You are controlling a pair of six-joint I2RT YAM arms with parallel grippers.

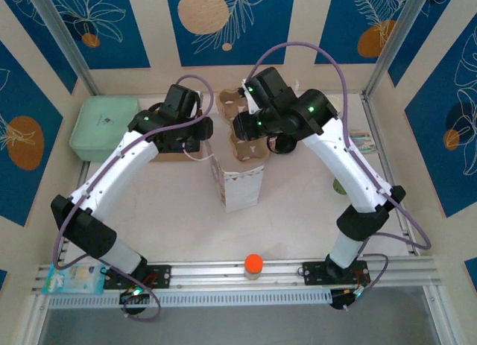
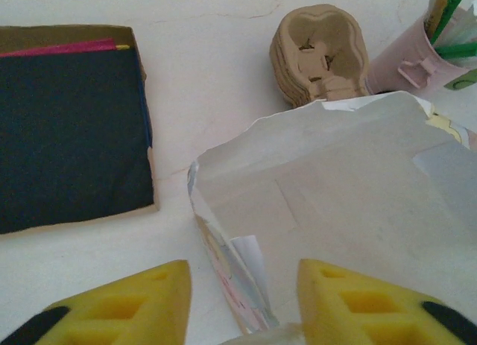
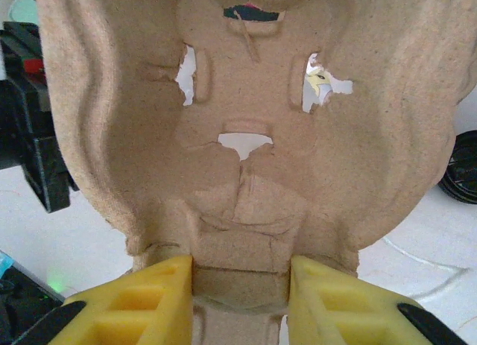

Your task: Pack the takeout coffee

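The coffee (image 1: 282, 144) sat on the table, mostly hidden under the right arm, so only its black lid showed. It was at about 1 o'clock from the bag (image 1: 240, 185), near it but not in it. In the right wrist view the lid peeked in at 3 o'clock. The right gripper (image 3: 240, 285) was squeezed tight on a brown carrier (image 3: 246, 136), with one yellow finger on each side of its middle part. From above, the carrier was at 12 o'clock from the bag, over its open top. The left gripper (image 2: 242, 300) held nothing. Its fingers were part open and closing, with the near edge of the bag between them. I could not tell if they touched it. In the left wrist view a stack (image 2: 320, 54) of more carriers stood at 12 o'clock past the bag. A pink cup (image 2: 406, 62) with straws was at 1 o'clock. A flat box (image 2: 74, 136) of dark napkins lay at 10 o'clock. From above, a green tub (image 1: 104, 127) sat far out at 10 o'clock.
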